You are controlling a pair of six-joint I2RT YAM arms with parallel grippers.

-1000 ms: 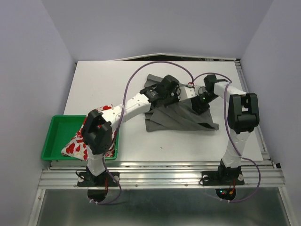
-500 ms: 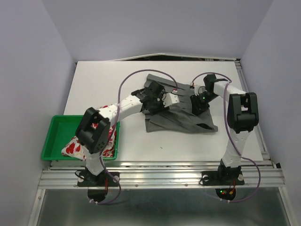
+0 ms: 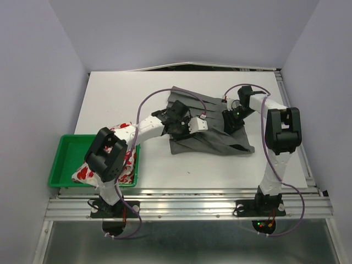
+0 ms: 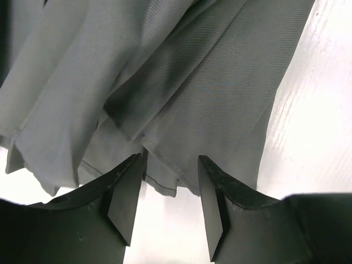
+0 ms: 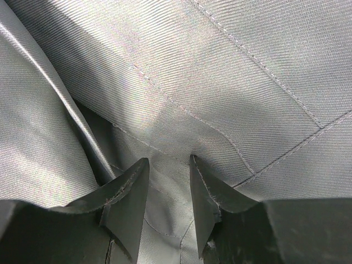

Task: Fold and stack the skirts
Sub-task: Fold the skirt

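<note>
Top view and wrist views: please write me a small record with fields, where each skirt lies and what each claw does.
grey skirt: spread on the white table, creased
printed skirt: bunched in the green tray
left claw: open, at the grey skirt's edge, holding nothing
right claw: part open on the grey skirt
stack: not yet made
</note>
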